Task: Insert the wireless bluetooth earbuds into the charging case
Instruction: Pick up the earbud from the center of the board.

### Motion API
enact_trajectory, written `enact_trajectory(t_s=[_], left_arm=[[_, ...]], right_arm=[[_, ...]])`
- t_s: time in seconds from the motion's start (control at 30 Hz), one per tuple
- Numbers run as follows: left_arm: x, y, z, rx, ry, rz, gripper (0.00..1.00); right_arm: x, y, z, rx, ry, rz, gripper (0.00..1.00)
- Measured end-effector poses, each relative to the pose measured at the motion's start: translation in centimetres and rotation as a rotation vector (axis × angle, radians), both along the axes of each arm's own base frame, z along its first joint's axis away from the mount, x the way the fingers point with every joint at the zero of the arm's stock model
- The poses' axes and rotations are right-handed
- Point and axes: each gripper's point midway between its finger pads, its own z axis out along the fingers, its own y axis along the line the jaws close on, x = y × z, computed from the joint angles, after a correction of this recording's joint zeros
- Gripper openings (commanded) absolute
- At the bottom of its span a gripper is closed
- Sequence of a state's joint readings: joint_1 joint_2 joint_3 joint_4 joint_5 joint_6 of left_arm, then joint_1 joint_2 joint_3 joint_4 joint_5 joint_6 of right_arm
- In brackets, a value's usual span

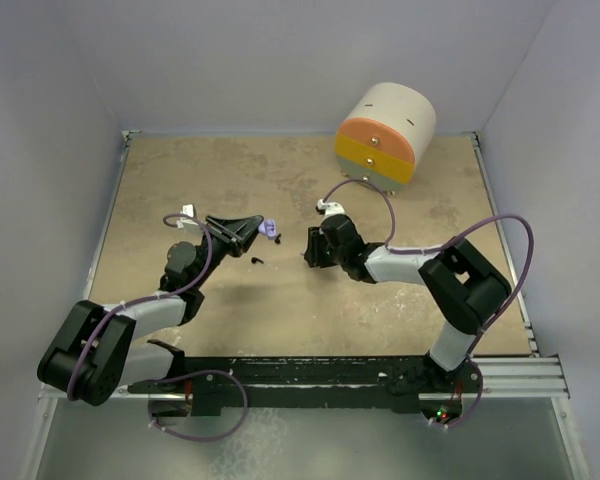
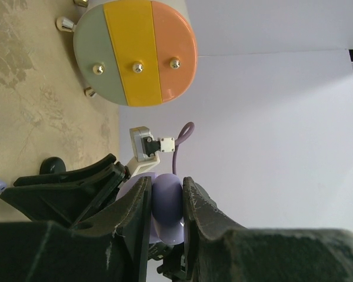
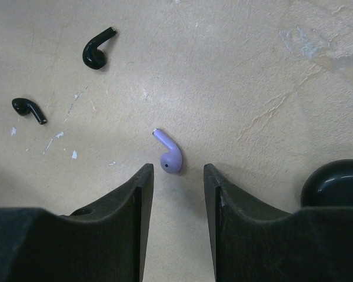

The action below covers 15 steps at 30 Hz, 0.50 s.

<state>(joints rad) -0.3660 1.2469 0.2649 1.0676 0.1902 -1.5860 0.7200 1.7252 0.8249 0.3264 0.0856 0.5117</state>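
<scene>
Top view: the left gripper (image 1: 256,229) is sitting left of centre, clamped on a lavender charging case (image 1: 270,230). The right gripper (image 1: 311,248) is facing it from just right of centre, low over the bench (image 1: 180,170). The black earbuds (image 1: 257,262) are showing as dark specks below and between the two. A round drawer unit (image 1: 385,130) is standing at upper right of centre. Left wrist view: the fingers (image 2: 140,205) are pressing on both sides of the lavender case, which is filling the gap at lower centre; cannot tell whether its lid is up. Right wrist view: the right gripper (image 3: 178,173) is standing partly open and holding nothing. The lavender earbud (image 3: 167,155) is lying on the bench just ahead of the fingertips, bulb nearest, stem pointing to upper left. Two black earbuds are lying well apart from it at upper left, and a black case (image 3: 335,182) is sitting at lower right. Risk, as judged: the bud is tiny and rounded, so jaws closing off-centre are likely to squirt it aside or pinch only the stem. The two grippers are also working close together, so a transfer is risking a knock that shifts the held case.
</scene>
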Motion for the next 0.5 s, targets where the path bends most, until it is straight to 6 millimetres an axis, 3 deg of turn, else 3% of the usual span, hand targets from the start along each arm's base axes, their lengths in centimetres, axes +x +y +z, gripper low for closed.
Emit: enact_trajectory(t_s=[0.5], left_arm=[[-0.1,0.0,0.2,-0.003,-0.005,0.0,0.0]], right_arm=[[0.0,1.7,-0.6,-0.022,-0.025,0.022,0.36]])
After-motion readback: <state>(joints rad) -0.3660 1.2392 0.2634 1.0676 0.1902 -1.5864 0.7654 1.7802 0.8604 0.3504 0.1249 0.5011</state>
